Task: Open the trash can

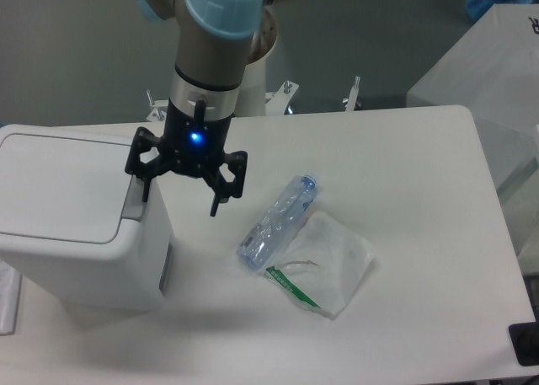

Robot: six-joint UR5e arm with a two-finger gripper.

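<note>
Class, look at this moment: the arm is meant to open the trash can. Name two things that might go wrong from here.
1. The open gripper straddles the trash can edge by the grey push tab; a finger may miss the tab and catch the lid or wall.
2. The plastic bottle and bag lie close by; a sideways swing might knock them.

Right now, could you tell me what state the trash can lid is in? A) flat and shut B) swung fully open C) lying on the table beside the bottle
A: the lid lies flat on the trash can, with the open hand at its right edge.
</note>
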